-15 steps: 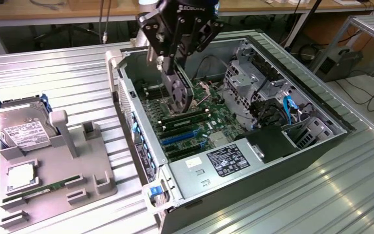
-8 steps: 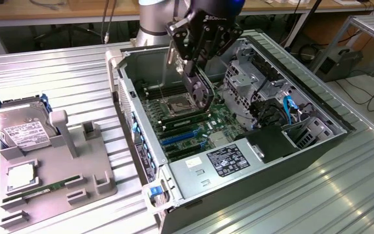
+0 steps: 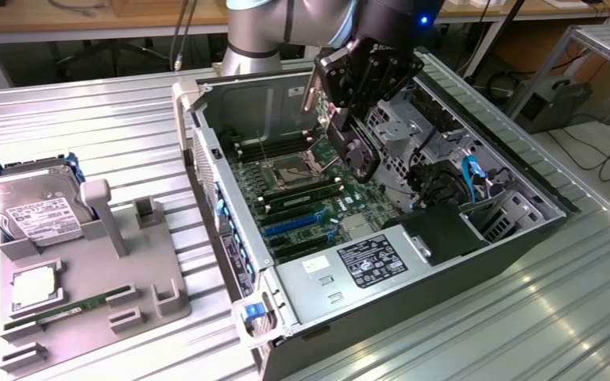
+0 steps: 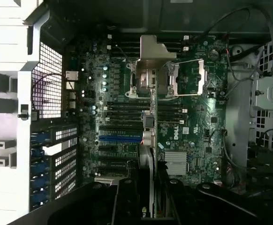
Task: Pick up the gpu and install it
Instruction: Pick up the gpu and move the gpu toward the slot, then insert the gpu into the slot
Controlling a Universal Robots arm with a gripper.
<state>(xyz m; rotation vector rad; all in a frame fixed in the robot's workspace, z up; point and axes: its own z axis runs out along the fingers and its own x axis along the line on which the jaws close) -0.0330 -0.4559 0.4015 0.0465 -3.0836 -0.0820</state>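
In the pincer (image 3: 353, 111), the gpu (image 3: 360, 155).

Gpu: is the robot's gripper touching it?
Touching. The exterior view shows the gripper clamped on the gpu, held upright over the motherboard; the wrist view shows the card sticking out edge-on from between its fingers.

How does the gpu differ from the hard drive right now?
The gpu is gripped in the tool over the open case; the hard drive rests on the grey fixture at the exterior view's left. The gpu hangs on edge; the hard drive lies tilted, label face up. The gpu is black with a silver bracket; the hard drive is silver with a white label. Both are flat, rectangular parts.
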